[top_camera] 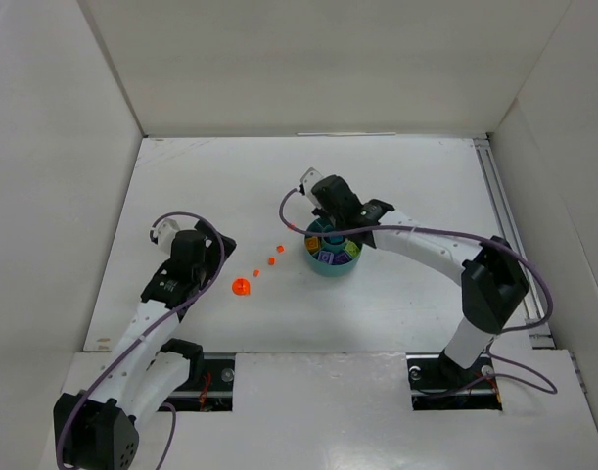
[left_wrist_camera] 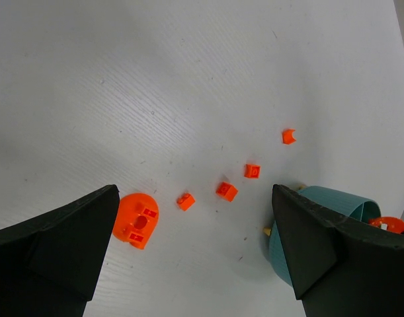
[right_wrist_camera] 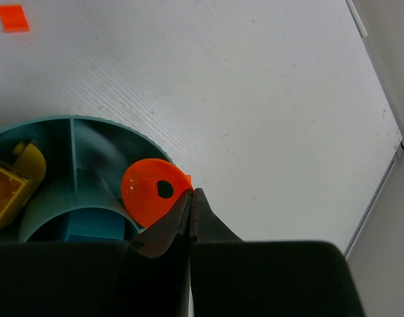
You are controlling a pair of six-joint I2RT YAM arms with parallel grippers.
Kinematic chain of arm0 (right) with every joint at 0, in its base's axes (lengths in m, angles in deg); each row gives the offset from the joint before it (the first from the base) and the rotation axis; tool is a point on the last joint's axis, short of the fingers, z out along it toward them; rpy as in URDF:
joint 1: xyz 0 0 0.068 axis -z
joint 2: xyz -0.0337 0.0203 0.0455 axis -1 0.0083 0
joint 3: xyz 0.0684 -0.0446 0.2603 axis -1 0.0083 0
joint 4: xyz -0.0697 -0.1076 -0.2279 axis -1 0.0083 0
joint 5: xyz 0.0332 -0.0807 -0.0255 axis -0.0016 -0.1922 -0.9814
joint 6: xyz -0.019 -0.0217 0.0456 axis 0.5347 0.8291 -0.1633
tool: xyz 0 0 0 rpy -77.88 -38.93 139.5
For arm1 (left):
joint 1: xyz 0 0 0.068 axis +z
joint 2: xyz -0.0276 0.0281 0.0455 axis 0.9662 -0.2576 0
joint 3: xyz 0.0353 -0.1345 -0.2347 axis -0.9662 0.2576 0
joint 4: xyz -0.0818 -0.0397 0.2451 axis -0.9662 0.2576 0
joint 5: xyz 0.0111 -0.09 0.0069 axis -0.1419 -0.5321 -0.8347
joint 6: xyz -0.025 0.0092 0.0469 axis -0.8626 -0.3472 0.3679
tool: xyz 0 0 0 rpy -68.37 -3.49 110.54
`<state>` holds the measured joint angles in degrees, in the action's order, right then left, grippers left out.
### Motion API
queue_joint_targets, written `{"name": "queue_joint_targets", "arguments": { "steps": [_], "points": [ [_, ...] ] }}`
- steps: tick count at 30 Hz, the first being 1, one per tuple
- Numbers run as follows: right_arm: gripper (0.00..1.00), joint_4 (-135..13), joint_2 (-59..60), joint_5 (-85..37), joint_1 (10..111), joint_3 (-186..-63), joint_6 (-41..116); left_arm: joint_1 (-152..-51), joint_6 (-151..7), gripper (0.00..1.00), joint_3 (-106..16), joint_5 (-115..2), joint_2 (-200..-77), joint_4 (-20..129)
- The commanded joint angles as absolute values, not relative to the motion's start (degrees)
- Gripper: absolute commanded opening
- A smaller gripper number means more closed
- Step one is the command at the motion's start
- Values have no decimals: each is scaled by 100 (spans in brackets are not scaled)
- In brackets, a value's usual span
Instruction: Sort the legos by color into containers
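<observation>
The round teal dish [top_camera: 330, 270] stands mid-table with yellow, purple, green and teal pieces in its sections. My right gripper [top_camera: 323, 225] is over its far rim, shut on the edge of a round orange piece with a hole [right_wrist_camera: 149, 195], held above a wedge section of the dish [right_wrist_camera: 102, 125]. My right gripper's tips [right_wrist_camera: 191, 195] pinch it. My left gripper [top_camera: 212, 262] is open and empty above the table, left of the dish. Between its fingers [left_wrist_camera: 195, 191] lie a large orange rounded piece [left_wrist_camera: 137, 219] and small orange bricks [left_wrist_camera: 226, 191].
A loose line of orange bricks [top_camera: 270, 260] runs from the large orange piece [top_camera: 241, 287] toward the dish. Yellow pieces [right_wrist_camera: 10, 185] fill one wedge, and a teal piece [right_wrist_camera: 89, 228] sits in the centre cup. White walls enclose the table on three sides.
</observation>
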<state>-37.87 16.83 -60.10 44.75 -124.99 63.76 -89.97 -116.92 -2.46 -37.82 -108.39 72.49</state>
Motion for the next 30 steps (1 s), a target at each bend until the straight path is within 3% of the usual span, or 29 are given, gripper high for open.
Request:
{"name": "queue_joint_targets", "arguments": {
  "steps": [1,11,16,25,29,30],
  "points": [
    [0,-3653,1760,-6393,4294,-12760,6212,-8975,-11591,100,-269,-3727,-10759,7131],
    [1,-3433,1813,-6315,4136,-12760,5983,-8975,-11485,100,-269,-3727,-10812,7131],
    [19,-3381,1699,-6139,4136,-12812,5930,-8975,-11433,100,-269,-3779,-10812,7131],
    [31,-3249,1339,-6182,4136,-12874,5816,-8975,-11257,100,-269,-4130,-10899,7324],
    [46,-3196,927,-6235,4267,-12769,5693,-8975,-11195,100,-269,-4421,-11268,7605],
    [56,-3256,821,-6166,4320,-12699,5693,-8975,-11195,100,-269,-4578,-11356,7693]
  ]
}}
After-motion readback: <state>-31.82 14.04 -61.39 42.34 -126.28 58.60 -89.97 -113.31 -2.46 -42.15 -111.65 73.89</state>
